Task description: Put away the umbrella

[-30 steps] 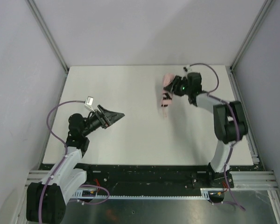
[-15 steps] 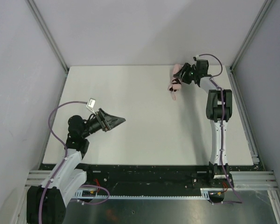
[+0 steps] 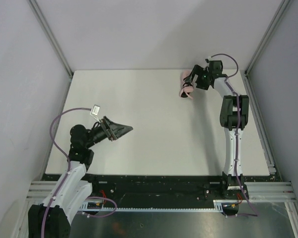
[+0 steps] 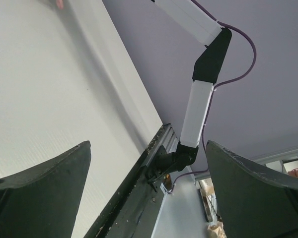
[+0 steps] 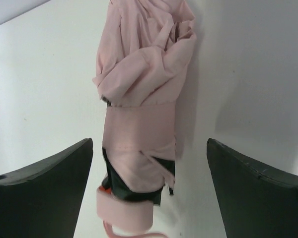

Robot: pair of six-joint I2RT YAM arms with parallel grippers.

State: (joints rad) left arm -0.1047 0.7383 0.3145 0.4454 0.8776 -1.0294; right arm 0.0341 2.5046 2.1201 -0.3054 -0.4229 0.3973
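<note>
Hovering above the left side of the flat white tabletop (image 3: 154, 124), the left gripper (image 3: 126, 128) has its black fingers spread wide, holding nothing. Near the far right corner, the folded pale pink fabric umbrella (image 5: 141, 99), strapped shut, lies between the right gripper's (image 3: 192, 82) parted fingers, neither touching it.

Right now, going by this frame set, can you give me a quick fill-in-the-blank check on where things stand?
1. The umbrella lies on the table near its far ___ corner.
2. The right pincer stands ___ around the umbrella, not touching it.
3. The left pincer holds ___.
4. The umbrella's fabric is pale ___.

Missing words: right; open; nothing; pink.
</note>
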